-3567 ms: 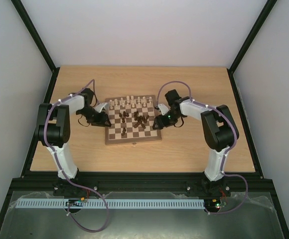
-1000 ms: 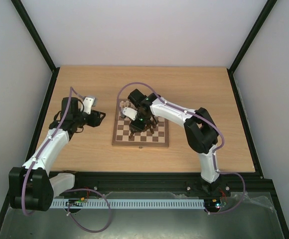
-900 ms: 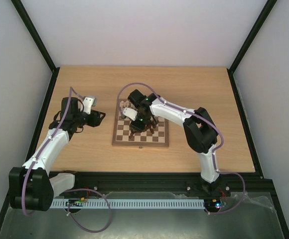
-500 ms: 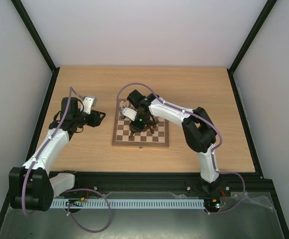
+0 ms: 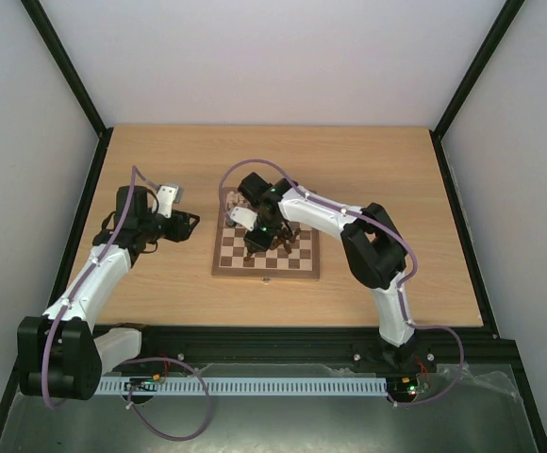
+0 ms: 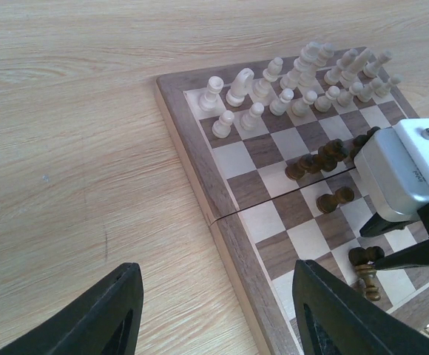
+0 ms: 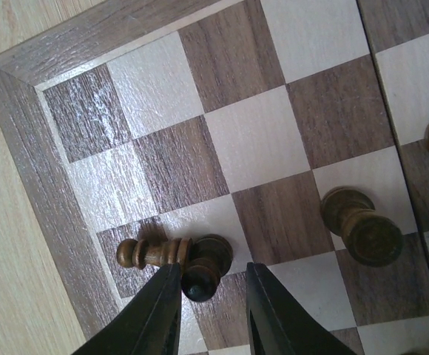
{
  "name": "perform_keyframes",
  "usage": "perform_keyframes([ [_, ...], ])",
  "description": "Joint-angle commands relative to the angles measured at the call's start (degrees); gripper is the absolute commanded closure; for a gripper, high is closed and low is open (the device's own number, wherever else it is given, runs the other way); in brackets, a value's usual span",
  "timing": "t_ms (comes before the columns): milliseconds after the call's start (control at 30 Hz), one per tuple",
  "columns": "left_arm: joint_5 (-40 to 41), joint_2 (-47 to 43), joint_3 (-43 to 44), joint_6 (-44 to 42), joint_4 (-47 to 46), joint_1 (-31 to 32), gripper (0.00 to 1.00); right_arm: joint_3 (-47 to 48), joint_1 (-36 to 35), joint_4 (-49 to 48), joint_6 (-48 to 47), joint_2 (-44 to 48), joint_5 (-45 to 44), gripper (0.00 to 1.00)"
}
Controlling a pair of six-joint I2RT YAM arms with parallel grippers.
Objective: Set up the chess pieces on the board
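My left tool (image 6: 218,314) hangs over bare tabletop (image 6: 74,111), off the board's (image 6: 192,155) left edge. Its fingers are spread wide with nothing between them, and there is open wood all round.

From that wrist I see the cream pieces (image 6: 303,81) packed into the two far rows. The dark pieces (image 6: 325,159) are bunched loosely near the middle fold. The near left squares are bare.

My right tool (image 7: 208,303) reaches in over the board (image 5: 264,266) and sits low at one corner. Its fingers are narrow, one either side of a standing dark pawn (image 7: 205,265). A sliver of light square shows between that pawn and one finger, so it is not clamped.

A fallen dark pawn (image 7: 149,253) lies on its side touching the standing one, with its head pointing at the border (image 7: 44,222), one square in from the rim. A dark flat-topped piece stands about two squares away. The squares towards the corner are free.
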State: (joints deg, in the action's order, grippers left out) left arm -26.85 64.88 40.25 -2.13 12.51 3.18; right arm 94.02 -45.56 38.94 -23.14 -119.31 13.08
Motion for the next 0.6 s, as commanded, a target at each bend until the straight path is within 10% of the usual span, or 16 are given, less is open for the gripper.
perform_keyframes([
  [0, -1.0, -0.9, -0.5, 0.0, -0.7, -0.3, 0.41, 1.4, -0.5, 2.7, 0.6, -1.5, -1.0, 0.77],
  [567, -11.6, 3.0, 1.0, -9.0, 2.6, 2.5, 0.46, 3.7, 2.1, 2.5, 8.1, 0.2, 4.4, 0.93],
])
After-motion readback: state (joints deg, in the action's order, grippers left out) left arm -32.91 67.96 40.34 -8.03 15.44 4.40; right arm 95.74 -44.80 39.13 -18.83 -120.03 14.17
